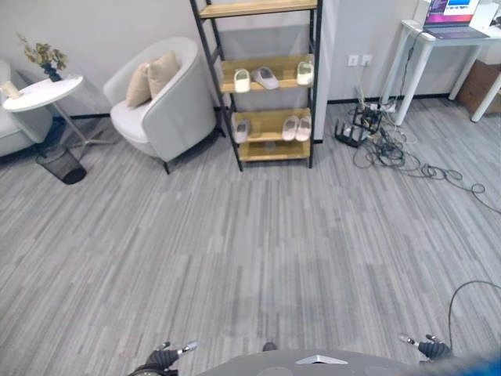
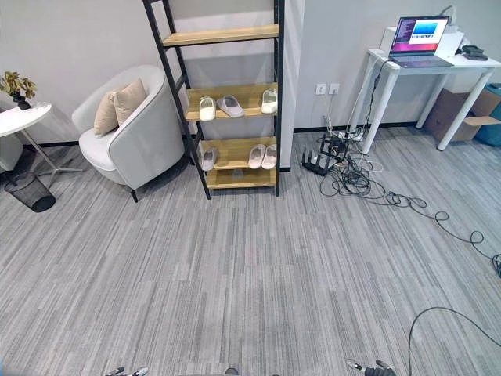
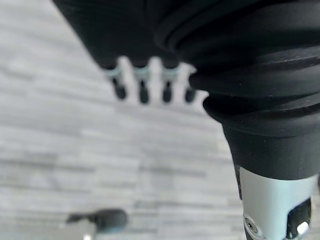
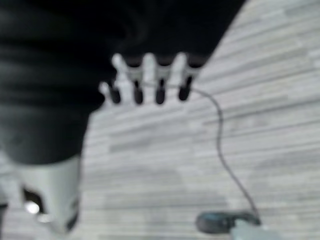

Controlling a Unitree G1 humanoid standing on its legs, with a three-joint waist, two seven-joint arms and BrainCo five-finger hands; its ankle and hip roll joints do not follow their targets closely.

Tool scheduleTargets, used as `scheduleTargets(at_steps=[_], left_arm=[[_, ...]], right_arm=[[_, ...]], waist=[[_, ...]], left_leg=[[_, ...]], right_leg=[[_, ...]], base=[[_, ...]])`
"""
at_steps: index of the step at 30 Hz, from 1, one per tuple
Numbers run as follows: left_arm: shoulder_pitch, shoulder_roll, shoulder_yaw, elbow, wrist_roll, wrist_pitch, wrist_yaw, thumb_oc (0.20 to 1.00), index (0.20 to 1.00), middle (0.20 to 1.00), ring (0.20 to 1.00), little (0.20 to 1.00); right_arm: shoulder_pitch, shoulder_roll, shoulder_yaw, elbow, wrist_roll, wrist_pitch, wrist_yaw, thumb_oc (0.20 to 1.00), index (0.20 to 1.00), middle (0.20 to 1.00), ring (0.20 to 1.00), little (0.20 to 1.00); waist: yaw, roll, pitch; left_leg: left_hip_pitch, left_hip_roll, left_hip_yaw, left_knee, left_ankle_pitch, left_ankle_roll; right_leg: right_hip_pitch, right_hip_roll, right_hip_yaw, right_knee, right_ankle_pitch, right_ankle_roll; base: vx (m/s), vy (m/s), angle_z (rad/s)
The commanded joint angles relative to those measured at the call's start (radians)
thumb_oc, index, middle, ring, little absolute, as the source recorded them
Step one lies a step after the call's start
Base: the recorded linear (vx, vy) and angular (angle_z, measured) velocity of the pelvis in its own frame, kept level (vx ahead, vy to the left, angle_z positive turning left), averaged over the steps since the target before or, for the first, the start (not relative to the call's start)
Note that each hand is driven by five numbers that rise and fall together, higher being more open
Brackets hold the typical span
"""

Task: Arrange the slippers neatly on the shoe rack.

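Six slippers are seen on the shoe rack (image 1: 262, 82): three on its middle shelf (image 1: 266, 77), three on the shelf (image 1: 270, 129) just below. Well before the rack, the left hand (image 1: 162, 359) and right hand (image 1: 430, 348) are held relaxed, empty.

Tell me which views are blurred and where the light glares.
Both eye views are sharp: shoe rack and slippers read clearly, and the laptop screen glows bright. In the left wrist view the left hand is blurred; the right hand likewise in its own.
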Motion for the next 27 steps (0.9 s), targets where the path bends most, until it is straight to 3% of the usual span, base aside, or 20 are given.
scheduleTargets(at_steps=[1, 12, 17, 20, 21, 24, 26, 27], left_arm=[[-0.061, 0.011, -0.01, 0.016, 0.033, -0.017, 0.024, 1.0, 1.0, 1.0, 1.0, 1.0], [-0.071, -0.007, -0.094, 0.012, 0.152, -0.008, 0.042, 1.0, 1.0, 1.0, 1.0, 1.0], [-0.098, -0.003, -0.126, 0.001, 0.154, -0.004, 0.027, 1.0, 1.0, 1.0, 1.0, 1.0], [-0.111, 0.001, -0.144, -0.013, 0.162, -0.003, 0.025, 1.0, 1.0, 1.0, 1.0, 1.0], [-0.123, 0.0, -0.174, -0.04, 0.178, -0.003, 0.014, 1.0, 1.0, 1.0, 1.0, 1.0], [-0.147, 0.0, -0.229, -0.088, 0.214, -0.01, 0.026, 1.0, 1.0, 1.0, 1.0, 1.0], [-0.149, 0.004, -0.235, -0.097, 0.216, -0.011, 0.026, 1.0, 1.0, 1.0, 1.0, 1.0], [-0.131, 0.003, -0.237, -0.102, 0.228, -0.014, 0.026, 1.0, 1.0, 1.0, 1.0, 1.0]], right_arm=[[-0.016, 0.035, 0.034, 0.02, 0.066, -0.018, 0.001, 1.0, 1.0, 1.0, 1.0, 1.0], [-0.015, 0.04, 0.097, 0.052, -0.027, -0.002, 0.005, 1.0, 1.0, 1.0, 1.0, 1.0], [-0.037, 0.031, 0.119, 0.047, -0.039, 0.009, 0.028, 1.0, 1.0, 1.0, 1.0, 1.0], [-0.051, 0.025, 0.131, 0.038, -0.046, 0.006, 0.032, 1.0, 1.0, 1.0, 1.0, 1.0], [-0.049, 0.016, 0.142, 0.023, -0.056, 0.004, 0.041, 1.0, 1.0, 1.0, 1.0, 1.0], [-0.06, 0.005, 0.154, 0.01, -0.069, 0.008, 0.03, 1.0, 1.0, 1.0, 1.0, 1.0], [-0.056, 0.003, 0.163, 0.011, -0.074, 0.01, 0.025, 1.0, 1.0, 1.0, 1.0, 1.0], [-0.048, 0.005, 0.18, 0.014, -0.092, 0.013, 0.023, 1.0, 1.0, 1.0, 1.0, 1.0]], waist=[[-0.002, -0.049, -0.004], [0.01, -0.05, 0.002], [0.014, -0.042, 0.06], [0.017, -0.049, 0.091], [0.02, -0.058, 0.125], [0.022, -0.066, 0.185], [0.029, -0.067, 0.191], [0.055, -0.059, 0.179]], left_leg=[[-0.001, 0.041, -0.131, 0.01, -0.071, -0.031], [0.002, 0.044, -0.145, 0.01, -0.071, -0.033], [-0.022, 0.06, -0.166, 0.017, -0.055, -0.038], [-0.093, 0.055, -0.164, 0.135, -0.088, -0.046], [-0.177, 0.035, -0.149, 0.3, -0.11, -0.066], [-0.35, 0.06, -0.097, 0.56, -0.029, -0.089], [-0.395, 0.07, -0.074, 0.551, -0.033, -0.086], [-0.421, 0.088, -0.045, 0.377, -0.033, -0.076]], right_leg=[[-0.004, -0.097, -0.024, 0.018, -0.027, 0.109], [0.004, -0.097, -0.041, 0.018, -0.035, 0.107], [-0.053, -0.086, -0.047, 0.111, -0.07, 0.093], [-0.087, -0.087, -0.043, 0.165, -0.098, 0.082], [-0.089, -0.093, -0.047, 0.196, -0.119, 0.066], [-0.082, -0.098, -0.065, 0.205, -0.144, 0.049], [-0.072, -0.098, -0.073, 0.194, -0.157, 0.051], [-0.03, -0.097, -0.081, 0.157, -0.17, 0.067]], base=[[0.0, 0.0, 0.0], [0.02, -0.02, 0.05], [0.03, -0.068, 0.08], [-0.03, -0.06, 0.13], [0.01, -0.078, 0.04], [0.08, -0.057, 0.31], [0.25, 0.05, 0.23], [0.43, 0.171, 0.21]])
